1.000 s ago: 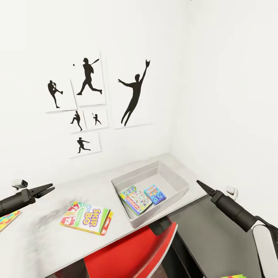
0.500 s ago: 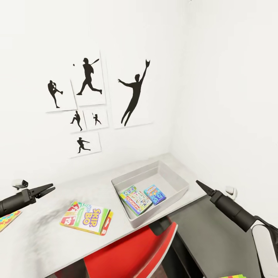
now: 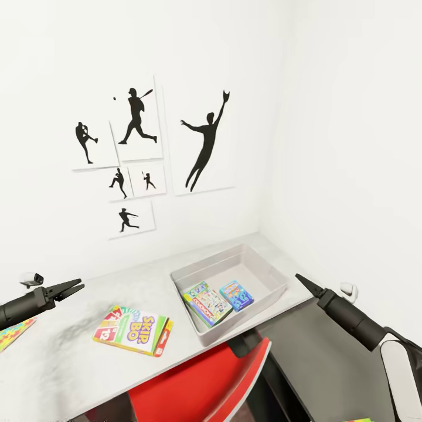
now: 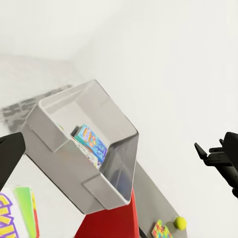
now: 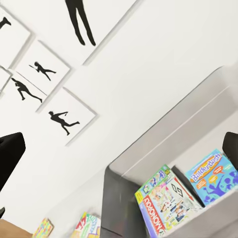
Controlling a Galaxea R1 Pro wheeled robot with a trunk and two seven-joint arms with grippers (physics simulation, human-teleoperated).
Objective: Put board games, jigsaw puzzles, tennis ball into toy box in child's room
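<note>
A jigsaw puzzle [image 3: 13,334] is cut by the edge

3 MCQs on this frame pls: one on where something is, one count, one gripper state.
1. Where is the Skip-Bo box?
A. In the toy box
B. On the table, outside the toy box
C. On the red chair

2. How many game boxes lie in the toy box?
A. None
B. Two
C. Four

3. What does the left gripper hold?
A. Nothing
B. The Skip-Bo box
C. A ball

Answers:
1 B: it lies flat on the table, beside the bin.
2 B: the Monopoly box and small blue box sit inside.
3 A: its fingers are parted over the table with nothing between them.
</note>
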